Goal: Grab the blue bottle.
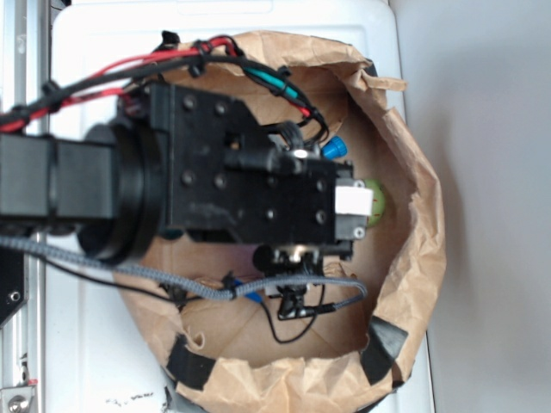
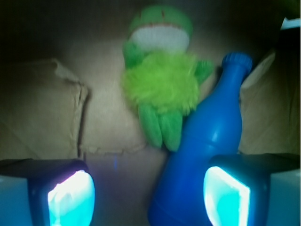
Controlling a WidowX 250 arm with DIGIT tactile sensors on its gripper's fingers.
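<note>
Through the wrist camera I see my jaws spread wide and empty, the blue bottle [image 2: 207, 136] lying beside the right pad, touching the green plush toy [image 2: 162, 80].

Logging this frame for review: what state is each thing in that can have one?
Pincer: open, low inside the bag, holding nothing.
Bottle: capped, lying on the bag floor, its base beside the right finger, not gripped.
Plush toy: lying flat, its side against the bottle's neck.
Paper bag: open, its rim rolled down.
</note>
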